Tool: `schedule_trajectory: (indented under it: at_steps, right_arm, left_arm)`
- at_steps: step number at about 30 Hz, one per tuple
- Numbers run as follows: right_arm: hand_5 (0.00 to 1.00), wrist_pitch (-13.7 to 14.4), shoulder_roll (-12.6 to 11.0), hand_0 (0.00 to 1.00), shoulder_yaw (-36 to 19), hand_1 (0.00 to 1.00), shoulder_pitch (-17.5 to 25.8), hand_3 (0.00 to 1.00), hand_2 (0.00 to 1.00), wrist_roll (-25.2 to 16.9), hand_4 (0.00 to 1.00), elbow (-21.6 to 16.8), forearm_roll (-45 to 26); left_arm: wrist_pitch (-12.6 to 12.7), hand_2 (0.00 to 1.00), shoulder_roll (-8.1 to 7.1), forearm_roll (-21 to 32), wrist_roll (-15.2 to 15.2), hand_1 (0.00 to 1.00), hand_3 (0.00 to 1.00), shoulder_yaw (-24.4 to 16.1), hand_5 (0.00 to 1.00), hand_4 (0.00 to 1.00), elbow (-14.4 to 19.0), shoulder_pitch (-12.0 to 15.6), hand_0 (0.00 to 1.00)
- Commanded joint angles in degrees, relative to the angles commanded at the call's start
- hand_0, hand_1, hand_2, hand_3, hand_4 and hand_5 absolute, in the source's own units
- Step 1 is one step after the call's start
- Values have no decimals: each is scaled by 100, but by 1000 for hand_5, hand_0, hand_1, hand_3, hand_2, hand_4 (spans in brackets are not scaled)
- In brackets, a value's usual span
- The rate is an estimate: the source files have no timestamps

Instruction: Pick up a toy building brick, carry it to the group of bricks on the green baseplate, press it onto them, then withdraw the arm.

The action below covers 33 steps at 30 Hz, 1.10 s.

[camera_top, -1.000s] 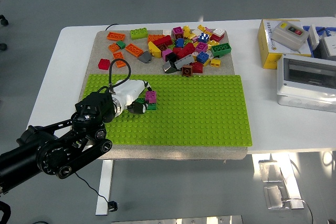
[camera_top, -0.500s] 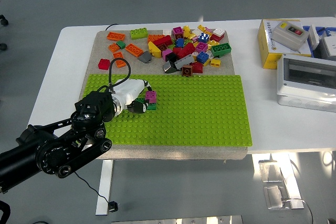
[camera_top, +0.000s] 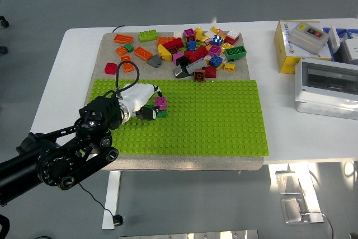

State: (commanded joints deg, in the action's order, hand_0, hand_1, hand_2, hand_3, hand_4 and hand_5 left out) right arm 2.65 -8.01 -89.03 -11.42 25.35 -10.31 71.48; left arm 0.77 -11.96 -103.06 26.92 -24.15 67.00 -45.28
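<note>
Step in hand: pressing, I'd judge. The left hand, white shell with dark fingertips on the black arm, sits low over the left part of the flat green studded baseplate, right against the small stack of bricks there: a magenta brick on top, a green one just under it at the near side.

Grip state: fingers look curled in toward the stack, touching it or very nearly. Can't tell from this angle whether they pinch a brick, rest on the stack or have let go; the dark fingertips hide the contact point. Calling it undetermined.

The stack stands upright on the baseplate, well apart from the loose pile of mixed coloured bricks on the beige mat at the far side. Right arm not in view.

Next move calls for:
- If the brick isn't seated: push straight down, studs aligned, no sideways load, or the stack tips or shears off.
- If seated: open the fingers fully first, then lift clear before pulling back left and near, so nothing drags the stack along.

Boxes on the right of the white worktop are well out of the way.
</note>
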Motion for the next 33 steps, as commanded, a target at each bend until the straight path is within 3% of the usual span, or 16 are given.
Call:
schedule_trajectory:
  at_steps: [14, 21, 22, 23, 33]
  right_arm:
    - [998, -2, -1, 656, -51, 567, 12, 760, 564, 12, 474, 0, 27]
    - [998, -5, -10, 656, -90, 567, 22, 758, 564, 15, 474, 0, 60]
    - [998, -6, -11, 656, -102, 567, 22, 760, 563, 16, 474, 0, 75]
    - [998, -8, -12, 656, -113, 567, 22, 760, 563, 18, 474, 0, 88]
    - [998, -14, -9, 657, -149, 569, 25, 759, 560, 23, 474, 0, 133]
  left_arm:
    - [-83, 902, -135, -8, 60, 914, 766, -395, 288, 541, 292, 112, 958]
    - [-155, 901, -256, 26, 112, 914, 749, -629, 298, 552, 760, 219, 957]
    - [-158, 898, -264, 33, 113, 914, 644, -631, 312, 531, 799, 225, 956]
    - [-160, 898, -269, 41, 113, 914, 644, -627, 312, 531, 830, 231, 956]
    - [-131, 896, -266, 120, 89, 913, 628, -518, 321, 540, 787, 250, 956]
